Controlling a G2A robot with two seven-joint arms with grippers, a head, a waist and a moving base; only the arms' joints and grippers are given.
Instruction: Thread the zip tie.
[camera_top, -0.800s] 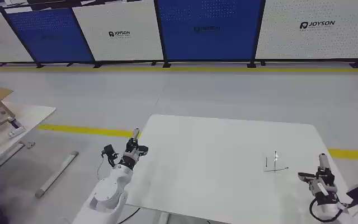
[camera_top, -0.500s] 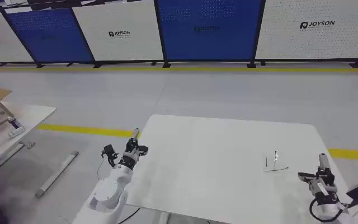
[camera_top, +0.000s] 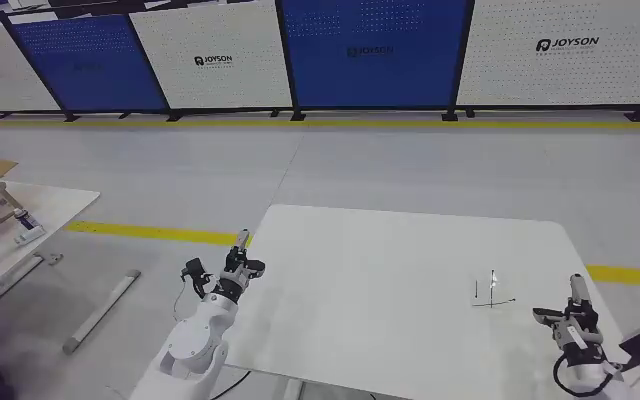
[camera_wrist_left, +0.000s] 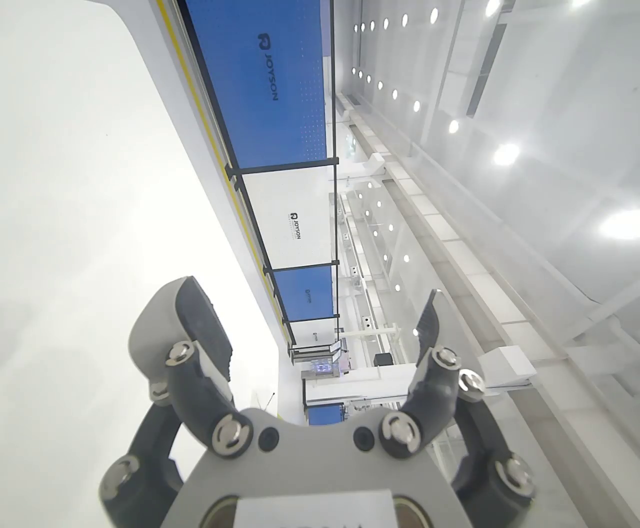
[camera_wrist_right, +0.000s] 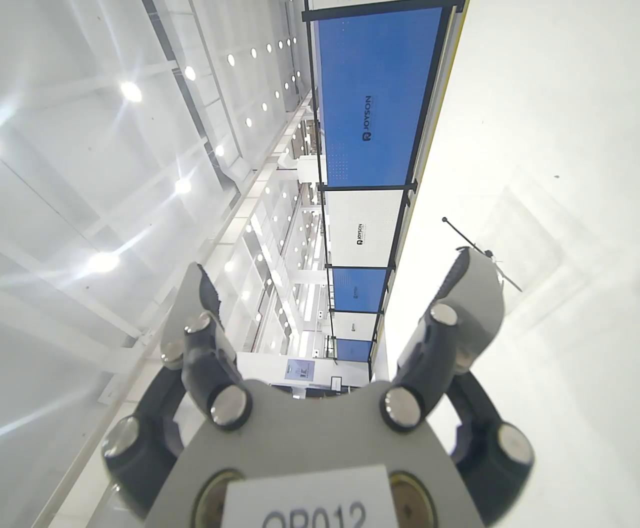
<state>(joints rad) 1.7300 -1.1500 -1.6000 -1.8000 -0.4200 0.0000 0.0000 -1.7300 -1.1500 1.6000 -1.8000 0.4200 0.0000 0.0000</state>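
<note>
At lower right of the top view, thin black plastic zip tie (camera_top: 492, 292) lying on the white tabletop (camera_top: 400, 260), touched by nothing.
Left pincer (camera_wrist_left: 315, 320) at the tabletop's left edge, right pincer (camera_wrist_right: 332, 280) near the tie at the right edge: both spread wide, holding nothing. Best approached low with the right, pinching the slim tail flat near its end, leaving the head clear; likely to skid on the smooth surface.

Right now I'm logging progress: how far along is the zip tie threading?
Done: nothing visible; the zip tie lies on the table, ungripped. In hand: nothing; the left tool and right tool are open, empty, at opposite table edges. Left: grasping and threading.
</note>
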